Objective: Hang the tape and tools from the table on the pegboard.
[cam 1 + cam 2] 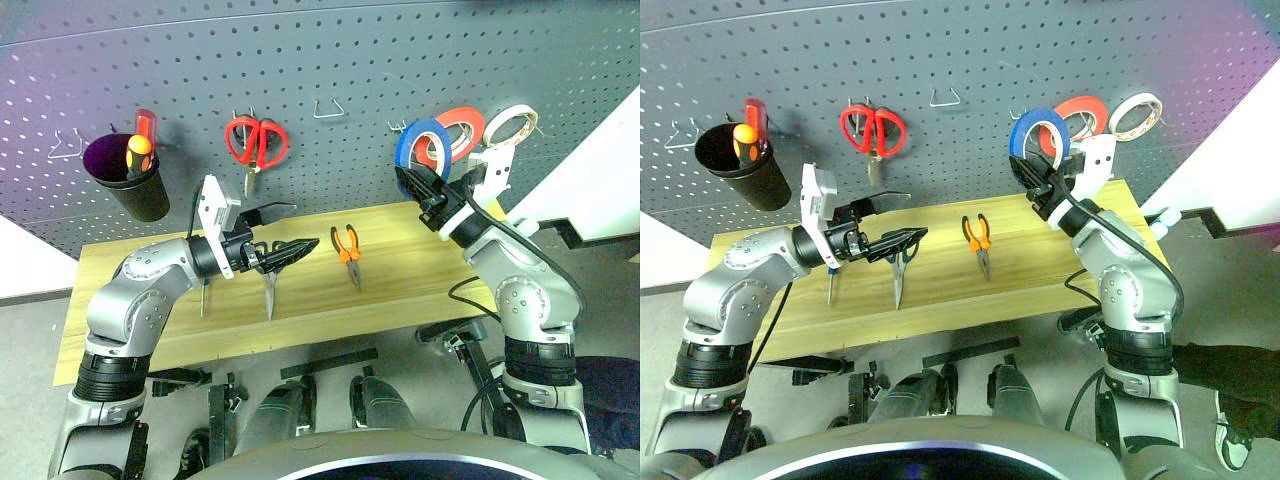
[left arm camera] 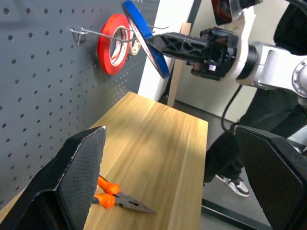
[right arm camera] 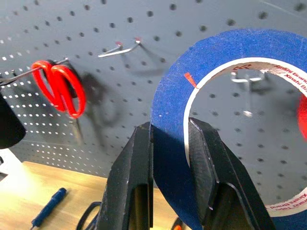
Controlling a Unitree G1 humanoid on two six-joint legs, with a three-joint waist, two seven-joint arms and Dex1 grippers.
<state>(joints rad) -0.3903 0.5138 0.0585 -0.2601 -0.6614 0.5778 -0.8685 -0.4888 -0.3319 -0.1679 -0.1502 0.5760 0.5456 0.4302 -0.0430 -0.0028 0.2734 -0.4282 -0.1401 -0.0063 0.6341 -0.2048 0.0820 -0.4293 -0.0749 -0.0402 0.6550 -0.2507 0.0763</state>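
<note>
The blue tape [image 1: 412,146] is pinched by the right gripper [image 1: 413,184], its hole held just before the pegboard [image 1: 330,60] hook [image 3: 247,76]. The left gripper [image 1: 285,232] fingers are spread over the surface [image 1: 400,285].

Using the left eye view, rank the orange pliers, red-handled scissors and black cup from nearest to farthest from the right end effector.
1. Orange pliers, on the table toward the robot's left of the right end effector.
2. Red-handled scissors, hanging mid-pegboard.
3. Black cup, far left.

A grey floor [image 1: 30,340] lies below. White wall panels [image 1: 600,170] stand at three o'clock, and another white panel [image 1: 25,265] at nine o'clock.
</note>
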